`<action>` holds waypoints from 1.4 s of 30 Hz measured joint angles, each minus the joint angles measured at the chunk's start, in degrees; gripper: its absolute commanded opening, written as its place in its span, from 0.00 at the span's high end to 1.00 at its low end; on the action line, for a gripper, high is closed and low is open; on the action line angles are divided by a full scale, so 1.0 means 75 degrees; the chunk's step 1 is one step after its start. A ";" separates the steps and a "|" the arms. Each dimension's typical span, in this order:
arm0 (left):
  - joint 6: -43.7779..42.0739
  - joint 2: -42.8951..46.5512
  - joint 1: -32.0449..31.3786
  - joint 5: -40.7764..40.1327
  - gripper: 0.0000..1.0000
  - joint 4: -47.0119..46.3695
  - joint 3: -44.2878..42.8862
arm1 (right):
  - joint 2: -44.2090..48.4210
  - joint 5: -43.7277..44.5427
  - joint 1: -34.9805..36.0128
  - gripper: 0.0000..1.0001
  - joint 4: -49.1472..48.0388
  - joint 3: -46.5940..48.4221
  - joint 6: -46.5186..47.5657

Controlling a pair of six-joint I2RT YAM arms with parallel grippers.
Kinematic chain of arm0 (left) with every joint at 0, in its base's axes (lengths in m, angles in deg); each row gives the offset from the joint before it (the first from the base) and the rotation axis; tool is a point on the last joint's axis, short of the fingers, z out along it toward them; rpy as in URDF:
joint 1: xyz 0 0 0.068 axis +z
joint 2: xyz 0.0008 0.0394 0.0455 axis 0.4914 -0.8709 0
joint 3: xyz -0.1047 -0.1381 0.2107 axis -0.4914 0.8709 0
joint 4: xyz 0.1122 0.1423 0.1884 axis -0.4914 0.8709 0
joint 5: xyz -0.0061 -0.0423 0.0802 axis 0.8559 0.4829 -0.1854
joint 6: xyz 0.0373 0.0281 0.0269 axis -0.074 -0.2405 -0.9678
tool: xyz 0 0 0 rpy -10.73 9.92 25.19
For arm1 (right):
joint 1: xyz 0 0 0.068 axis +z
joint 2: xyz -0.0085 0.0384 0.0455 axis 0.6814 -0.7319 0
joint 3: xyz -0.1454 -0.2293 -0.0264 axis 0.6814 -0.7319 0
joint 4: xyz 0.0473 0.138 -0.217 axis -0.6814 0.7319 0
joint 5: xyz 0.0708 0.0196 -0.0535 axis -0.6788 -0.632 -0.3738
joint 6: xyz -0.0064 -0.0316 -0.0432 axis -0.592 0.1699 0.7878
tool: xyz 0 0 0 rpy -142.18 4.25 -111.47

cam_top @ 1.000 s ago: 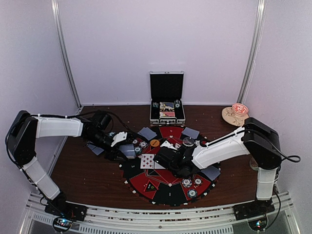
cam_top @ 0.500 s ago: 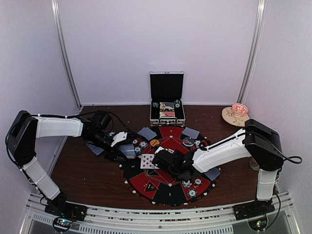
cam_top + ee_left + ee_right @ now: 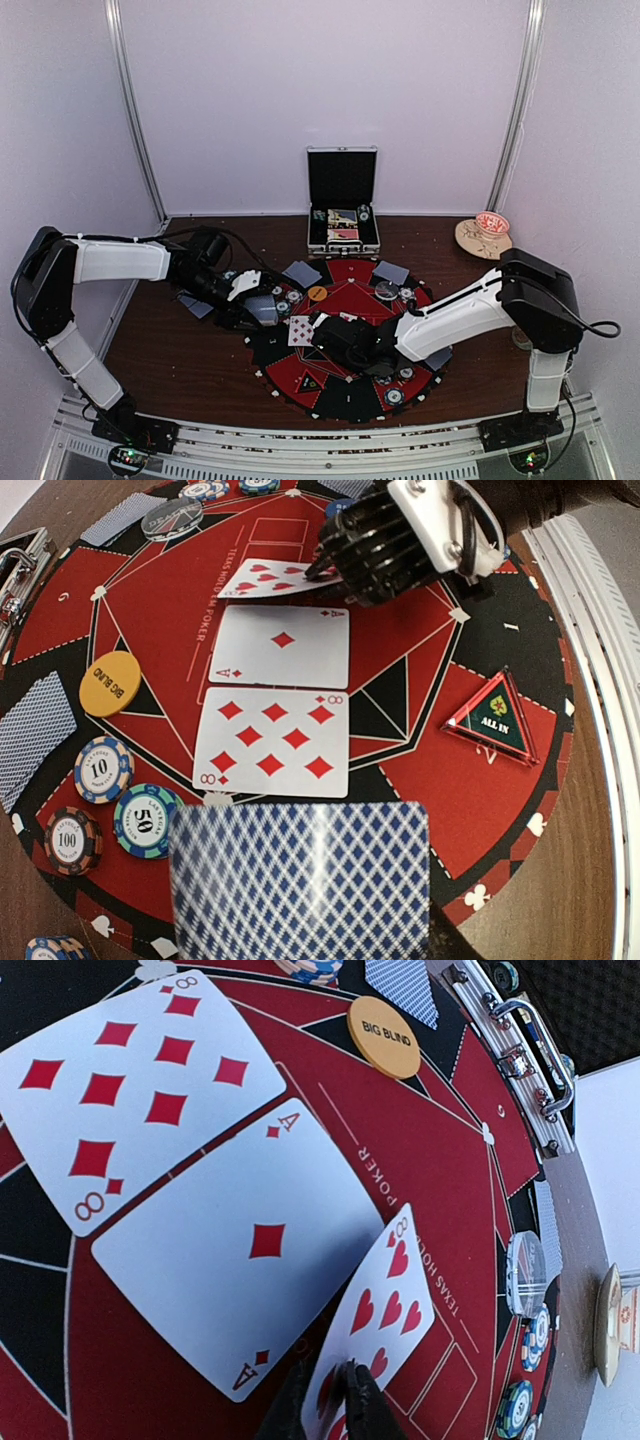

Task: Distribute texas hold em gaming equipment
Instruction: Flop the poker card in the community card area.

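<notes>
Your right gripper is pinching narrow on the hearts card, laying it just beside the ace, opposite the eight of diamonds. Your left gripper is clamping a deck of blue-backed cards beyond that eight. Chips are sitting out; I'd judge two board cards are remaining.

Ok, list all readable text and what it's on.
"BIG BLIND": orange disc
"ALL IN": triangular marker
"10": pale chip
"50": teal chip
"100": dark chip
"8": diamonds card
"A": ace card
"8": hearts card
"POKER": red mat
Labels in case: too small.
</notes>
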 measured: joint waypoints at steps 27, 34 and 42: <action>0.0003 0.0000 0.0012 0.0000 0.54 0.0000 0.0000 | 0.0146 0.0073 0.0283 0.59 0.0551 -0.0017 -0.0085; 0.0003 0.0000 0.0020 0.0000 0.54 0.0000 0.0000 | 0.0306 0.0230 0.0300 0.59 0.1105 -0.0009 -0.0329; 0.0003 0.0000 0.0020 0.0000 0.54 0.0000 0.0000 | 0.1119 0.0641 0.0312 0.32 0.1682 -0.0029 -0.0909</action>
